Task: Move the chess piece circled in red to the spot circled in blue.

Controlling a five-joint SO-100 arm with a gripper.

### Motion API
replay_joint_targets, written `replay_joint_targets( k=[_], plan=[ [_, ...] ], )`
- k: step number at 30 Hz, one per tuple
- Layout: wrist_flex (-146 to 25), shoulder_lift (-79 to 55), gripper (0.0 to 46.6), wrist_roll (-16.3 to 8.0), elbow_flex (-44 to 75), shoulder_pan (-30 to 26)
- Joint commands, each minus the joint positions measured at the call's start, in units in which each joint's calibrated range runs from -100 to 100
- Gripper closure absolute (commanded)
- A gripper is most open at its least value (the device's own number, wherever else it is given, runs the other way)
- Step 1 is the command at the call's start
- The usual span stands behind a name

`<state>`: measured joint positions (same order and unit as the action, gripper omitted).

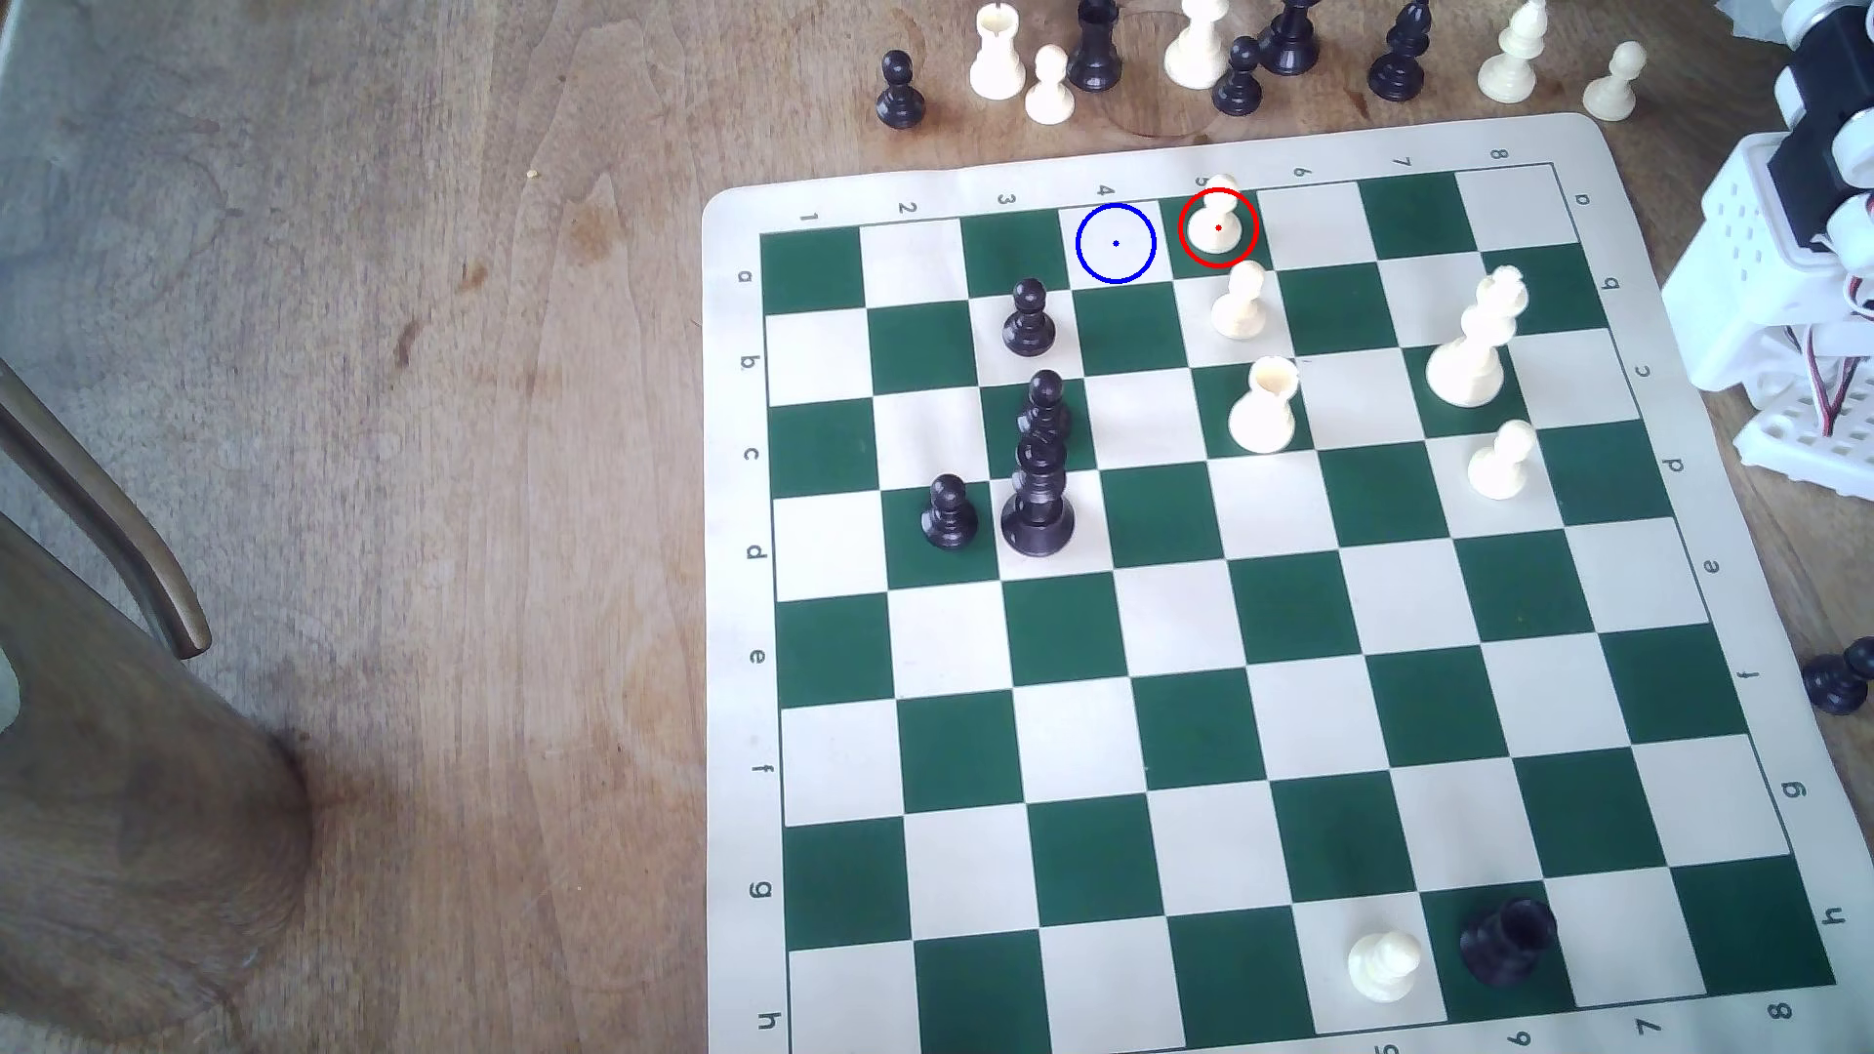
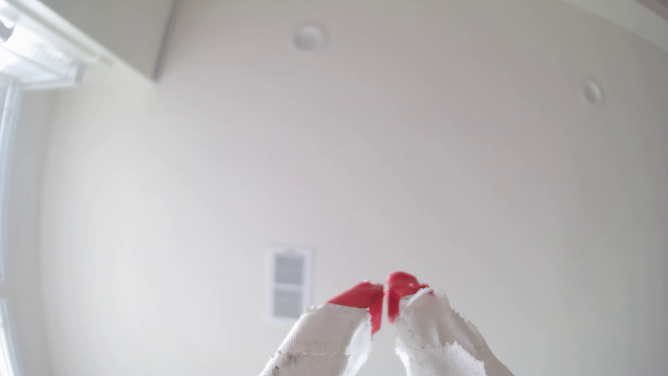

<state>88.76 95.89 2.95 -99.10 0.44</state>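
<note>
While the arm sat folded at the exterior view's right edge, its white printed base and servo stack stood just off the chessboard's corner, and the move ahead turned on one relation: the circled pawn lay across the board's far rank toward the exterior view's left of that base, with the tall cream crowned piece standing roughly between them.

The wooden table was worn and grained. On it lay the vinyl roll-up chessboard, flat, with green and cream squares and a cream border lettered and numbered. A row of captured pieces, black and cream, stood on the wood beyond the far edge.

The gripper pointed up at a pale ceiling in the wrist view, so the board was out of its sight. Its two fingers were wrapped in frayed white cloth tape with red tips; the tips met or nearly met, with nothing held between them.

The chess piece stood upright, its long axis vertical, on a green square in the far rank, ringed in red. It was smooth cream plastic with a rounded head, a narrow neck and a flared base. Another cream pawn stood close on the square nearer the camera, which I judged would crowd a grasp from that side.

The spot, a bare cream square with a blue ring and dot, adjoined the pawn's square on the exterior view's left.
</note>
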Motion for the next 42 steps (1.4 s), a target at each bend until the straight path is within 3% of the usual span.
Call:
replay_joint_targets(
  k=[1,12,20,28,33,34,37,39,42],
  plan=[
    [7.8,-0.1,46.4,4.2,1.7,0.2],
    [-42.0,-0.1,46.4,4.2,34.0,3.0],
    [-67.0,-0.1,46.4,4.2,45.7,5.5],
    [-88.8,-0.1,46.1,3.5,50.2,8.8],
    [-109.7,-0.1,46.3,3.4,51.3,14.8],
    [-117.3,-0.1,44.6,2.2,52.4,14.9],
    [-129.2,-0.1,44.6,1.9,53.0,16.5],
    [-136.2,-0.2,41.6,-0.6,51.9,16.4],
    [-142.5,-0.9,40.6,-2.6,47.1,17.7]
  ],
)
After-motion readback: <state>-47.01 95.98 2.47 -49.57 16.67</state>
